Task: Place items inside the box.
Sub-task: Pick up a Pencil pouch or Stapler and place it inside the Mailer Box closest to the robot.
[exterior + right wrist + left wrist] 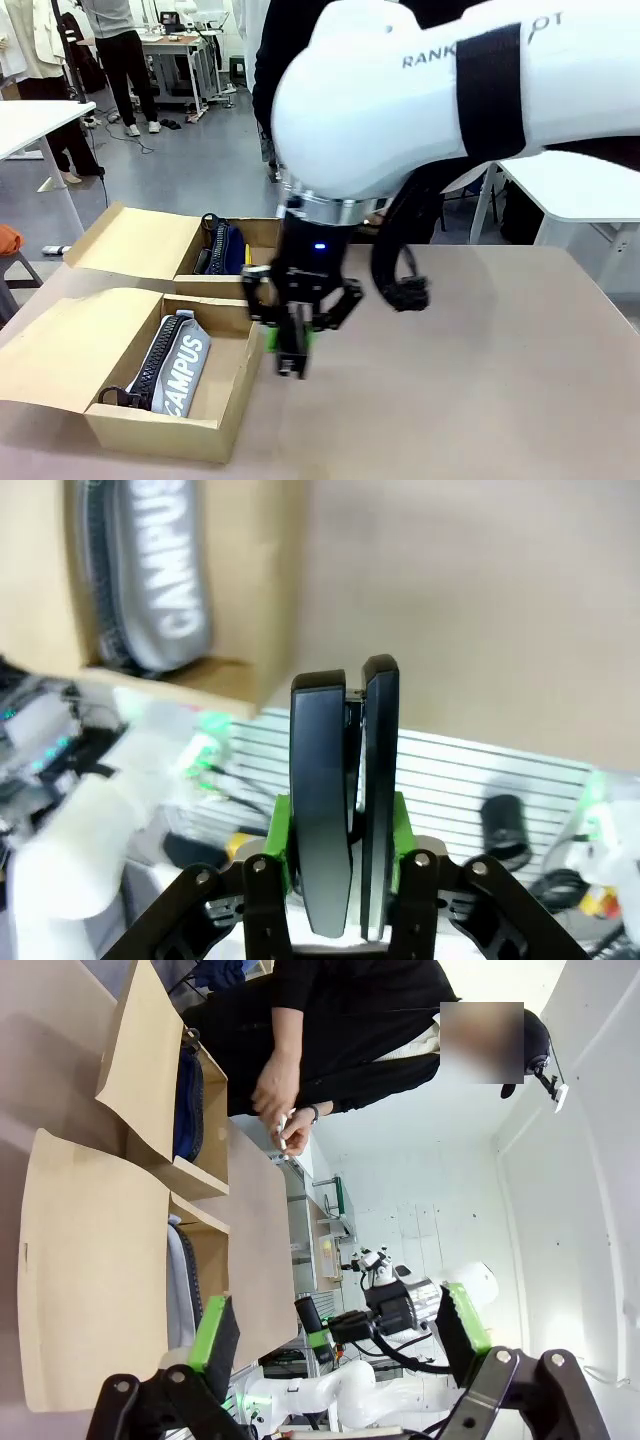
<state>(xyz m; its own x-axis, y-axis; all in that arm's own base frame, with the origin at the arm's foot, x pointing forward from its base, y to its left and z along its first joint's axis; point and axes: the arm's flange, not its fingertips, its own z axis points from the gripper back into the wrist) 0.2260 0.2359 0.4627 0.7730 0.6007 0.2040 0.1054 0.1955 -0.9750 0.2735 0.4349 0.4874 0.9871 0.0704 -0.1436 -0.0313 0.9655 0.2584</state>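
Note:
My right gripper (290, 345) hangs well above the table, right beside the near cardboard box (160, 435), and is shut on a black stapler (345, 770) held upright between its green pads. A grey "CAMPUS" pencil case (175, 365) lies inside that box, and shows as the grey case (150, 570) in the right wrist view too. A navy case (226, 246) sits in the far box (130, 240). My left gripper (338, 1330) stands open with nothing in it. The person's hand (275, 1095) holds a slim marker pen (282, 1132) beyond the boxes.
Both boxes stand at the table's left with their flaps folded outward. Bare brown table (480, 380) stretches to the right of my gripper. The person in black (340, 1030) stands at the far side.

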